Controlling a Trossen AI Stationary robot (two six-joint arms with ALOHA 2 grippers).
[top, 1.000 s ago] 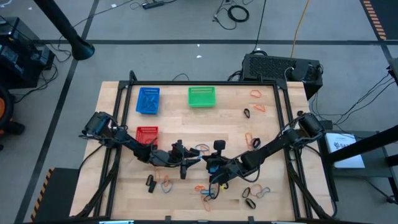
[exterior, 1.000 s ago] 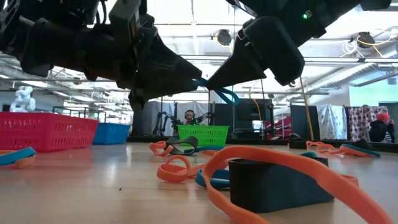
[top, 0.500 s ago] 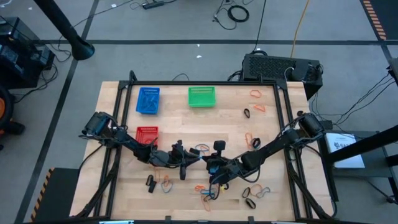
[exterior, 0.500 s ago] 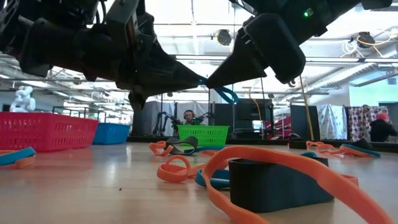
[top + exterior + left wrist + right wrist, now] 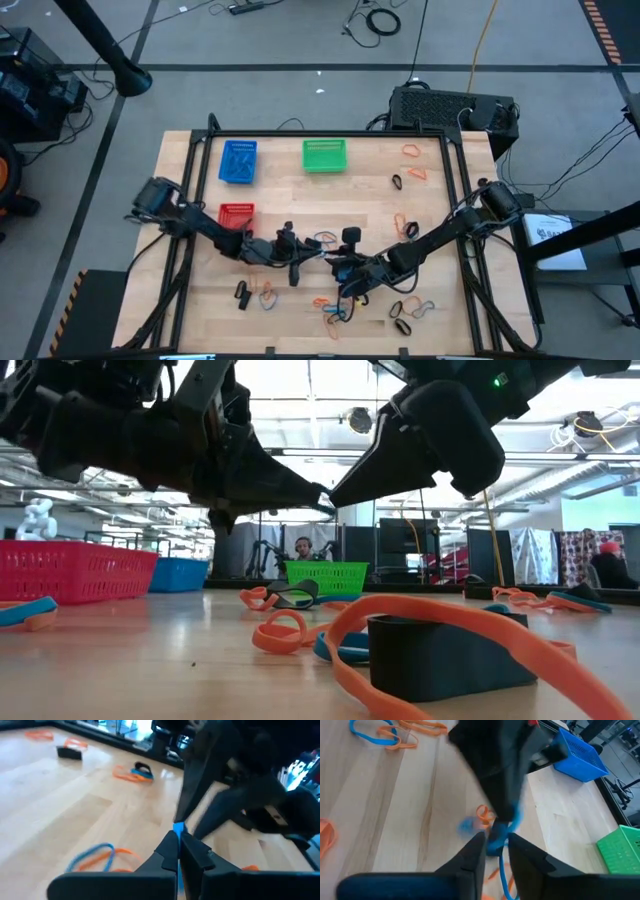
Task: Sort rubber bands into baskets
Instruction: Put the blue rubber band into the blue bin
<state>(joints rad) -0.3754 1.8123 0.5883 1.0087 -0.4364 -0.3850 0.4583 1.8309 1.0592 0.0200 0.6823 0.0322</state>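
Note:
Above the table's middle my two grippers meet tip to tip. My left gripper [image 5: 322, 256] is shut on a blue rubber band [image 5: 178, 827]. My right gripper [image 5: 497, 851] faces it, open, with a finger on either side of the same band [image 5: 512, 818]. More blue, orange and black rubber bands [image 5: 330, 305] lie flat on the wood. The blue basket [image 5: 238, 161] and green basket [image 5: 324, 155] stand at the far edge. The red basket [image 5: 236, 215] stands nearer, at the left. My left gripper pinches a short stretch of the blue band [image 5: 178, 827] between its two fingers; a blue nub shows at their tips. The fingers come nearly level from the table's left. The band is lifted clear of the table. My right gripper: whether its open fingers touch the band, I cannot tell.
Loose bands lie in groups at the near middle [image 5: 255, 293], near right [image 5: 412, 310], right [image 5: 405, 225] and far right [image 5: 412, 150]. A black box [image 5: 455, 108] sits beyond the far right corner. A black band and an orange one [image 5: 440, 650] lie close to the low camera.
My left gripper has shut on the blue band that my right gripper held, and my right gripper has opened. Neither arm has shifted. The blue loop that hung below the two tips in the low view no longer shows there.

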